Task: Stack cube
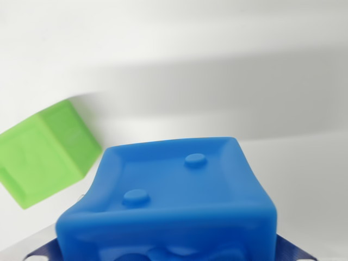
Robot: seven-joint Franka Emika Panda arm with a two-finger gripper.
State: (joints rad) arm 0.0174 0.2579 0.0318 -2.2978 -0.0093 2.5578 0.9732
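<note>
Blue cube [174, 201] is filling the bottom of my wrist view, and I'm pinching it in my end effector [168, 253], dark pads just peeking out at its lower corners. The green cube [46, 157] is sitting on the white table [217, 65], up-left of the blue one. I'm worrying about releasing off-centre, which could send the blue one sliding off.

Blue cube [179, 201] close up, green cube [46, 155] at wrist view's left, white surface [217, 43]
</note>
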